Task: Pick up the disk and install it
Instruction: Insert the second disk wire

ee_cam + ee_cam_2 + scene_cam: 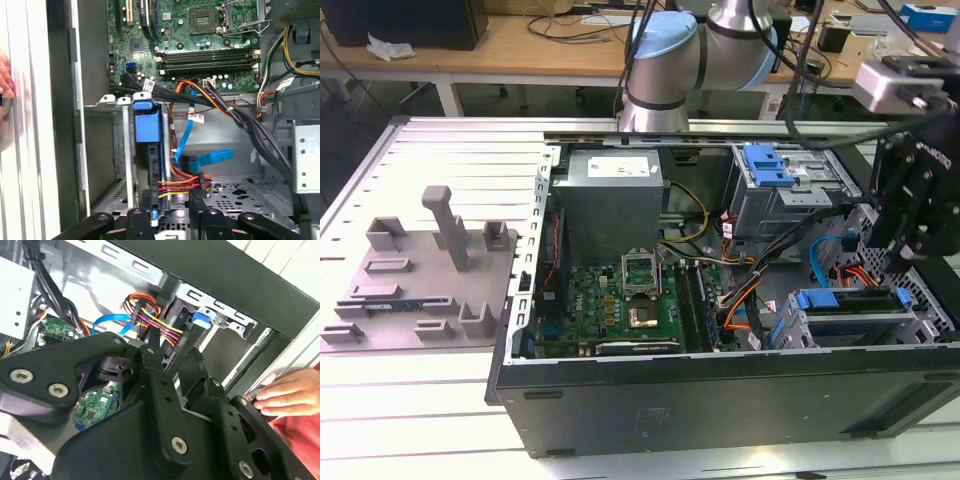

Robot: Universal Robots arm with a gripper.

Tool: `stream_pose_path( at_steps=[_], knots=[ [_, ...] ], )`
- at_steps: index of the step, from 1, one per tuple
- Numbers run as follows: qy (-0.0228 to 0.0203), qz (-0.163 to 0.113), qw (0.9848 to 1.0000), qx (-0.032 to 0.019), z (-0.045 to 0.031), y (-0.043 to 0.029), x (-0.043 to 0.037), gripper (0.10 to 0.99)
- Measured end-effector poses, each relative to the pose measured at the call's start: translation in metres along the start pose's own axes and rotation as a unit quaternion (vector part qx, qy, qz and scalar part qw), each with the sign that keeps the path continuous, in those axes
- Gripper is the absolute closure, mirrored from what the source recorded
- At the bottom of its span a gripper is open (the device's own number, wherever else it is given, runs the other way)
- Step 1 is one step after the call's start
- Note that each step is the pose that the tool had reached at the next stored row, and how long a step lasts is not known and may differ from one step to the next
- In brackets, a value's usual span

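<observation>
The disk [842, 300], framed by its bright blue bracket, sits on edge inside the lower grey drive cage at the exterior view's right. Its blue bracket end [146, 125] faces the motherboard and its dark body runs back toward my fingers. My gripper [900, 245] hangs just above the rear of that cage. Its black fingertips [150, 207] stand apart, open, at the disk's cable end, and the red, orange and black power cable [180, 186] lies between them. In the second wrist view the gripper [175, 371] straddles the dark disk edge below the blue tab [200, 319].
The open computer case [720, 395] lies on a white table. It holds a motherboard [620, 300], a power supply [610, 195], and an upper cage with a fixed blue tab [767, 165]. A blue data cable [200, 159] and cable bundles crowd the cage. A person's hand [285, 395] is beside the case.
</observation>
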State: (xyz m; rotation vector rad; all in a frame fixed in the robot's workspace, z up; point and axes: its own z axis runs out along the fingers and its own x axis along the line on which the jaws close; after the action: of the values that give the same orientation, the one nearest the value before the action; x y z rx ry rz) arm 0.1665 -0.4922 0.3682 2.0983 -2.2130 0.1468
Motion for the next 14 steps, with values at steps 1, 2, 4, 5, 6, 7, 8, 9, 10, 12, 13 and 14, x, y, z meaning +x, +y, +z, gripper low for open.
stream_pose_path(
  at_steps=[1,2,4,5,6,7,8,9,10,12,13,14],
  knots=[
    [0.0059,0.0,1.0,0.0003,-0.002,0.0003,-0.0026,0.663],
    [0.0119,0.0,0.9999,0.0006,-0.0039,0.0006,-0.0046,0.663],
    [0.0312,0.0,0.9995,0.0017,-0.0098,0.0016,-0.0104,0.663],
    [0.0399,-0.001,0.9992,0.0022,-0.0125,0.0026,-0.0136,0.663],
    [0.0471,-0.001,0.9989,0.0027,-0.015,0.0038,-0.0166,0.663],
    [0.0527,-0.002,0.9986,0.0031,-0.0162,0.0053,-0.0211,0.663],
    [0.0544,-0.003,0.9985,0.0034,-0.0166,0.0062,-0.0234,0.663],
    [0.0547,-0.004,0.9985,0.0036,-0.0167,0.0069,-0.0243,0.663],
    [0.0549,-0.005,0.9985,0.0038,-0.0167,0.0078,-0.0246,0.663],
    [0.0555,-0.009,0.9984,0.0046,-0.0168,0.0093,-0.0248,0.663],
    [0.0558,-0.012,0.9984,0.0052,-0.0168,0.01,-0.0248,0.663],
    [0.0562,-0.019,0.9982,0.0064,-0.0168,0.0114,-0.0248,0.663]
  ],
)
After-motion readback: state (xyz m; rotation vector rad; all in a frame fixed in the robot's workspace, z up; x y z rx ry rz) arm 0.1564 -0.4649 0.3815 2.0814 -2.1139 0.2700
